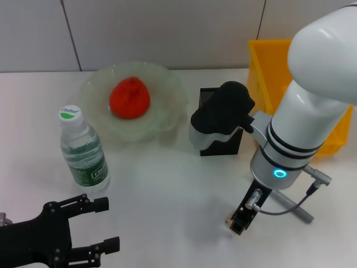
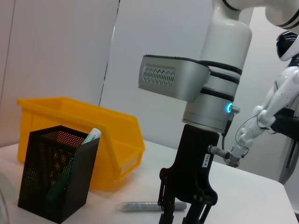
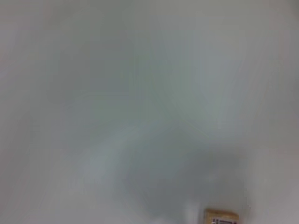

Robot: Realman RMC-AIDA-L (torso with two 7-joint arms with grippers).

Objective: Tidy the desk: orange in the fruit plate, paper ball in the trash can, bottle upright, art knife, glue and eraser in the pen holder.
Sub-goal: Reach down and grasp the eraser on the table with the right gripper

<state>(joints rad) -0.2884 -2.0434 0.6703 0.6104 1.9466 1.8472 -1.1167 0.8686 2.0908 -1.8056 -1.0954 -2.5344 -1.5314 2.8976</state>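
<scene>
From the head, the right tool [image 1: 239,222] reaches down onto the eraser [image 1: 230,220] on the white bench [image 1: 167,190]; whether it has clamped I cannot tell. The left tool [image 1: 95,223] idles, fingers apart.

The left wrist shows the pen holder [image 2: 56,179] already holding a green stick.

The right wrist shows the eraser just below. Centre over it, then squeeze gently.

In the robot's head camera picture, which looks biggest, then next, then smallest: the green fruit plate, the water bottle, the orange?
1. The fruit plate looks biggest, the widest thing of the three.
2. The bottle, standing upright, comes next; it is nearer the camera, which may flatter it.
3. The orange, lying in the plate, looks smallest.
</scene>
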